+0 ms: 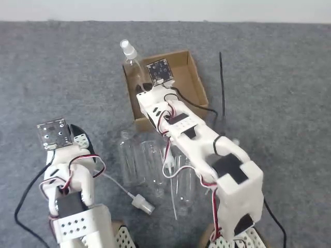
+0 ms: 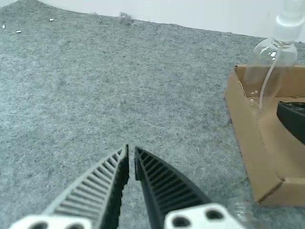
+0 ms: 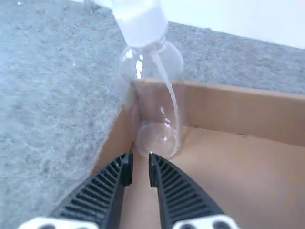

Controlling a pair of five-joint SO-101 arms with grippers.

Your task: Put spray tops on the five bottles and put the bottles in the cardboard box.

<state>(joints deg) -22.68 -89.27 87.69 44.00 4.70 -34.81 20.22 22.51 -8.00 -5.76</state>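
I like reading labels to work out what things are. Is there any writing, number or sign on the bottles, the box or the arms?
No text can be read.
Upright bottle: clear, no label visible.
Cardboard box: plain, no print visible.
Lying bottles: clear, no labels visible.
Dark wrist boards: any markings are too small to read.

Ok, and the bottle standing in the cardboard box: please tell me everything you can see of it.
The bottle is clear, plastic by its look, with a round body and a narrow neck. A white spray top is on it, and a thin tube hangs from that down inside. It stands upright on the floor of the cardboard box, in a corner, close to both walls. The right gripper sits before its base; whether they touch cannot be judged.
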